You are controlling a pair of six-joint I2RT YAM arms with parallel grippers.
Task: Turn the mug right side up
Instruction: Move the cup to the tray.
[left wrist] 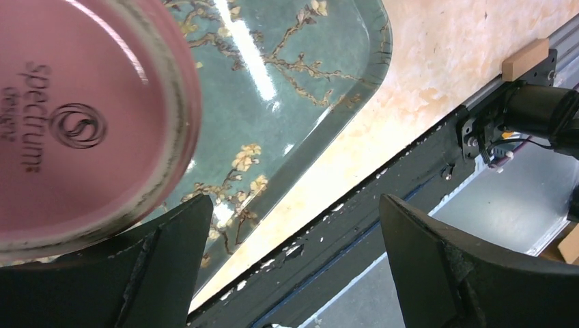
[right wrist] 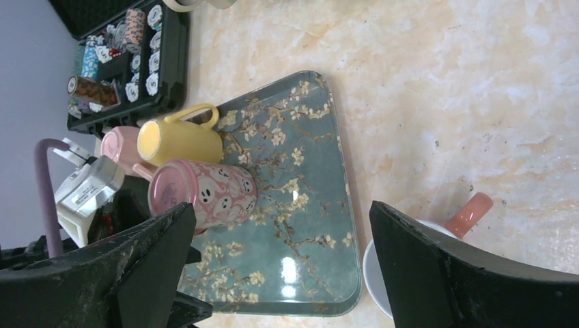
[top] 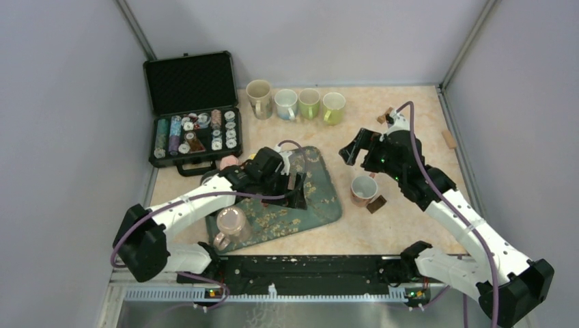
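Standing base-up on the near left corner of the blossom-patterned tray (top: 321,205), the pink mug (top: 231,223) has its handle toward the table's near edge. The left gripper (top: 298,191) hangs over the middle of the tray, beyond the mug and to its right, with its jaws spread wide and nothing between them. In the left wrist view the mug's stamped base fills the upper left corner, just past the finger on that side and outside the gap.

A yellow mug (right wrist: 179,140) and a plain pink mug (right wrist: 117,145) lie on their sides by the tray's far left edge, under the left arm. The right gripper (top: 351,149) is also spread wide and empty, above bare table off the tray's right side. An upright mug with a salmon handle (top: 364,188) stands just off the tray. Four mugs (top: 295,102) line the back, beside an open poker chip case (top: 191,109).
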